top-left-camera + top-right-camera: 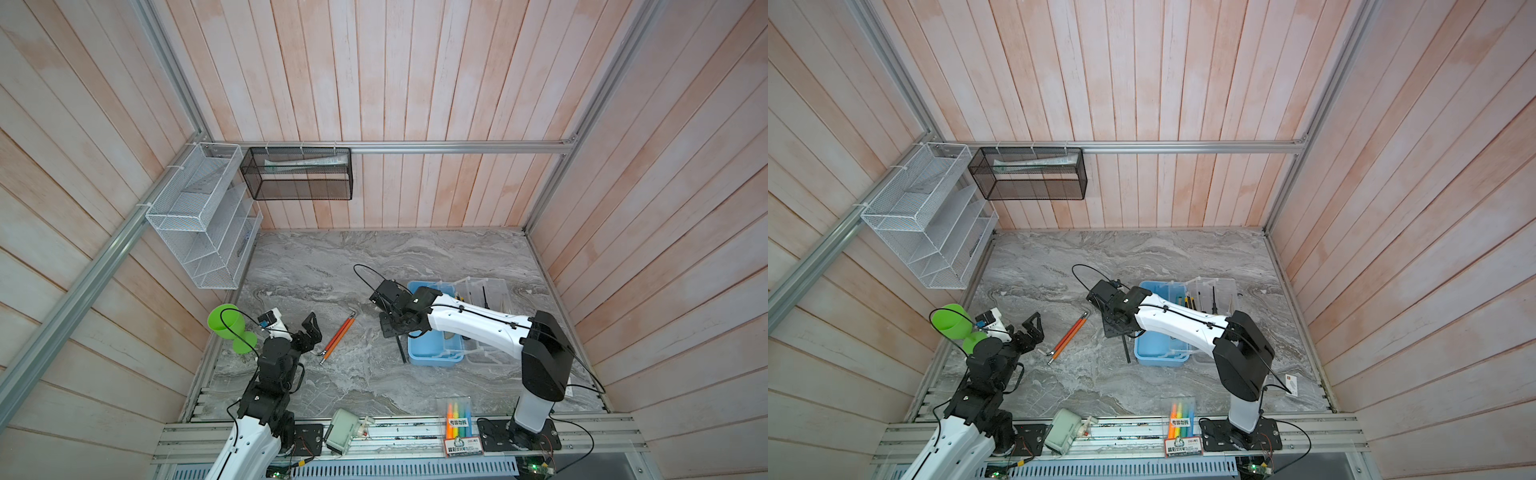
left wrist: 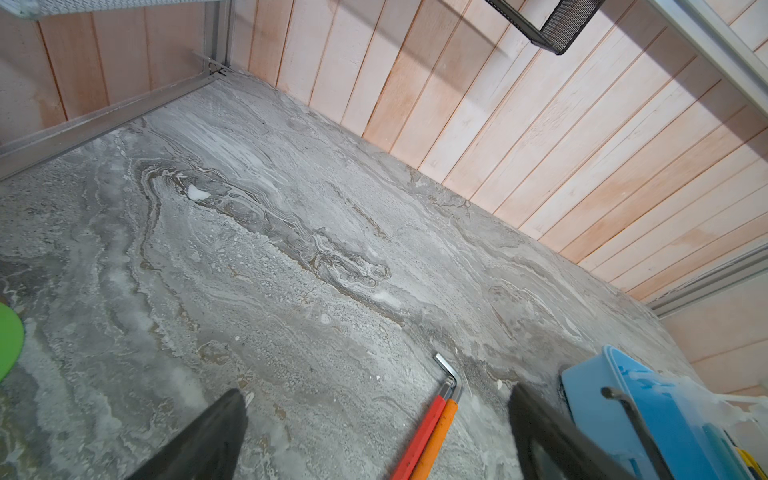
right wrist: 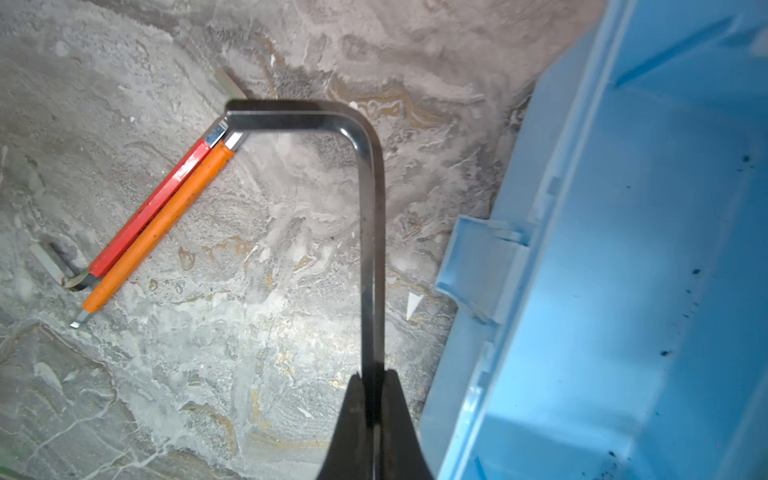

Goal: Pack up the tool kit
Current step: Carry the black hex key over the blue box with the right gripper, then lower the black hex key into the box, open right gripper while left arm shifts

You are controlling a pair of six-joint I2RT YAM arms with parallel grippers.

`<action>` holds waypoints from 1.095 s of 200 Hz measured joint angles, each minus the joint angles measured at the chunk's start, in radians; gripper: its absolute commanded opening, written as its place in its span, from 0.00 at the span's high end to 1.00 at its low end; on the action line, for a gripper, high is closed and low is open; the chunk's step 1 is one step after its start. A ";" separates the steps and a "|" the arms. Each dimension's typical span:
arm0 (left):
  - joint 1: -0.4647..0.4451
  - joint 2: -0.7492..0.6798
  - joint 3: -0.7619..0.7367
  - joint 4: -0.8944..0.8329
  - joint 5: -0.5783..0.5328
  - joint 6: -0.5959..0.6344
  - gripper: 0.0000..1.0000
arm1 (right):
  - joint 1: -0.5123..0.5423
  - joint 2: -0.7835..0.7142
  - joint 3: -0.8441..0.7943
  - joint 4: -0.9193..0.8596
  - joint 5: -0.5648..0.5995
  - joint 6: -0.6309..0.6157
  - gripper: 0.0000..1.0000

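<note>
Your right gripper [image 3: 372, 399] pinches a black hex key [image 3: 368, 232] beside the blue case [image 1: 434, 349] at centre-right, some tools already lie inside, one red-handled and one orange-handled key [image 1: 337, 338] wait on the worktop [image 1: 316, 266], left gripper [image 1: 309, 332] gapes empty.

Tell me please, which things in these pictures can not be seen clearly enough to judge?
- Blue case interior: the right arm covers much of it in both top views.
- Tools in the clear lid: too small to name.
- Black hex key: its gripped end is hidden between the right gripper fingers.
- Left gripper: only its fingertips show, cut off by the wrist view's edge.
</note>
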 measured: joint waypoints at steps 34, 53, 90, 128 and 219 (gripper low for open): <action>0.000 0.000 0.000 0.000 0.003 0.000 0.00 | -0.048 -0.111 -0.063 -0.028 0.041 0.040 1.00; 0.000 0.001 0.000 0.001 0.006 0.001 0.00 | -0.085 -0.180 -0.132 -0.021 0.060 0.062 1.00; 0.000 0.024 0.000 0.026 0.048 0.014 0.00 | -0.145 -0.224 -0.251 0.015 0.087 0.084 1.00; 0.000 0.100 0.000 0.068 0.111 0.031 0.00 | -0.182 -0.163 -0.245 0.046 0.109 0.079 1.00; 0.000 0.367 0.051 0.135 0.262 0.049 0.00 | -0.236 0.000 -0.204 0.100 0.081 0.020 1.00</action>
